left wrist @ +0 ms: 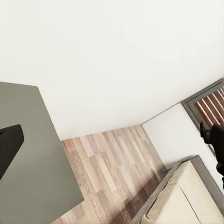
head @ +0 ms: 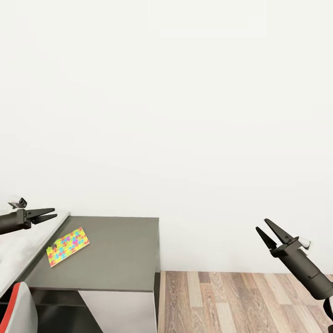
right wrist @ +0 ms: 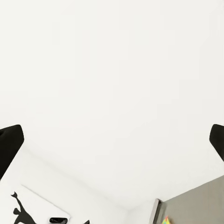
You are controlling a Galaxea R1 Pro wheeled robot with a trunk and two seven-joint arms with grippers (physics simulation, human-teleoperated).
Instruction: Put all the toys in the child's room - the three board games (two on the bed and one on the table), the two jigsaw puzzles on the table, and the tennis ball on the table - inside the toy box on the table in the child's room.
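Observation:
One jigsaw puzzle (head: 68,246), a thin rectangle with a multicoloured piece pattern, lies flat near the left side of a dark-grey side desk (head: 115,254). A corner of the puzzle (right wrist: 166,220) also peeks in at the edge of the right wrist view. My left gripper (head: 55,212) is open and empty, hovering over the light-grey table (head: 16,252) just left of the puzzle. My right gripper (head: 261,224) is open and empty, held in the air over the wood floor well right of the side desk. The bed's (left wrist: 186,203) beige corner appears in the left wrist view. Board games, tennis ball and toy box are out of view.
A plain white wall fills the space ahead. Wood-plank floor (head: 240,300) lies right of the side desk. A red-and-white chair back (head: 16,310) sits at the lower left. A dark-framed window (left wrist: 210,105) and a black silhouette wall picture (right wrist: 18,210) are visible.

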